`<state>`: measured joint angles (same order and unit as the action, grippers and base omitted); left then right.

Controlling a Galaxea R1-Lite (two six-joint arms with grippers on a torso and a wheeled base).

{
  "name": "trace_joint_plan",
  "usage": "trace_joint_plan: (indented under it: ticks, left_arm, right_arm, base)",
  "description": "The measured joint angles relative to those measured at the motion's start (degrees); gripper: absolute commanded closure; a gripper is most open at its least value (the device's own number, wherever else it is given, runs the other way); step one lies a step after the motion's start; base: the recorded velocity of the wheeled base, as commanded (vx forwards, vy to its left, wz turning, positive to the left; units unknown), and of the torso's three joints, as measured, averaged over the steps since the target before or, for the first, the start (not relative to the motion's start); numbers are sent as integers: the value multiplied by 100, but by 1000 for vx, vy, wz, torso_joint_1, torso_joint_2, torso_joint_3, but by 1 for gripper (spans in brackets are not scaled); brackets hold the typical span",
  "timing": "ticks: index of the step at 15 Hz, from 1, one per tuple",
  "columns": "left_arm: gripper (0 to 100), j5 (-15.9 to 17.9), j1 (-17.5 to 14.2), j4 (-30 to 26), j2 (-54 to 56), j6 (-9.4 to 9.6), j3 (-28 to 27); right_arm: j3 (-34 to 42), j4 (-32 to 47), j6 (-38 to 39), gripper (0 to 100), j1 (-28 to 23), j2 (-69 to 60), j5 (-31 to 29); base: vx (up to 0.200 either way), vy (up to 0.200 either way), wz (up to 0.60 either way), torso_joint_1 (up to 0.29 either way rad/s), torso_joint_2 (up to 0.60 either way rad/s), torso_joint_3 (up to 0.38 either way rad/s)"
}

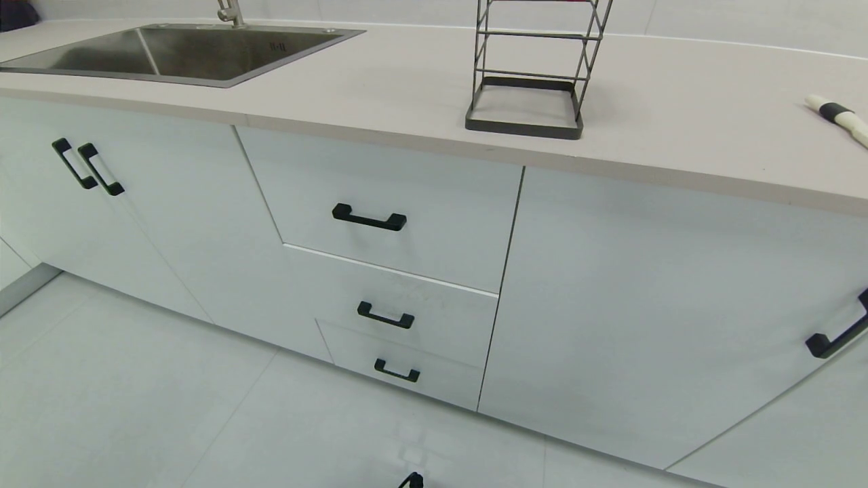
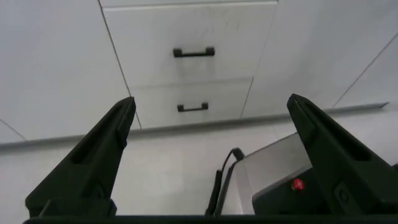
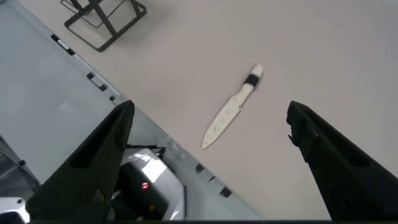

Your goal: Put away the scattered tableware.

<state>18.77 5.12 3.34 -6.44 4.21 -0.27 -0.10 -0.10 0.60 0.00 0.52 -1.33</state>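
**kitchenbot_fan:** ok, what's the right gripper [image 3: 210, 107] up to?

**r1_lurker:** Spread wide, nothing in it. It hangs above the counter [image 3: 323, 37], tipped only slightly down. The knife [image 3: 233, 111] lies flat on the counter below, in the gap between the two dark fingers [image 3: 93, 162], touching neither.

**kitchenbot_fan:** what kind of knife?

**r1_lurker:** Cream blade and cream handle, with a black band near the butt. The blade tip points toward the counter's front edge and the handle toward the back. In the head view only the handle end pokes in, at the far right of the frame, upper part.

**kitchenbot_fan:** and the left gripper [image 2: 211, 102]?

**r1_lurker:** Also spread wide and empty. That arm sits above counter height, with the gripper facing two white drawer fronts [image 2: 217, 68], each with a black handle, and pale floor [image 2: 161, 162] under it. It's well apart from the drawers.

**kitchenbot_fan:** anything else on the counter?

**r1_lurker:** A dark wire rack [image 1: 522, 127] stands upright at the top middle of the head view, well apart from the knife. A steel sink [image 1: 203, 54] is sunk into the counter at the upper left, with the faucet [image 1: 230, 12] base behind it. The head view shows three drawers stacked in the middle of the frame, below the counter. White cabinet doors flank them, and a pair of black door handles [image 1: 88, 166] sits at the left.
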Motion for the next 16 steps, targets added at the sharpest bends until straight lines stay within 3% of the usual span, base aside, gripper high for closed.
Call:
trace_joint_plan:
  ticks: [2,3,6,10,14,16]
  left_arm:
    - [0,-936,-30,-157,90,-9,11]
    - [0,-1231,-140,-332,134,-35,11]
    - [0,-1270,-374,-334,338,-167,13]
    - [0,-1487,-502,-334,611,-202,16]
    - [0,-1487,-512,-334,655,-216,17]
    - [0,-1446,-512,-336,655,-221,17]
  right_arm:
    - [0,2,0,0,0,0,0]
    - [0,2,0,0,0,0,0]
    - [0,2,-5,0,0,0,0]
    - [0,2,-2,0,0,0,0]
    - [0,0,-6,0,0,0,2]
    - [0,2,-6,0,0,0,2]
  base:
    - [0,0,0,0,0,0]
    - [0,0,0,0,0,0]
    - [0,0,0,0,0,0]
    - [0,0,0,0,0,0]
    - [0,0,-600,5,4,2]
    - [0,0,0,0,0,0]
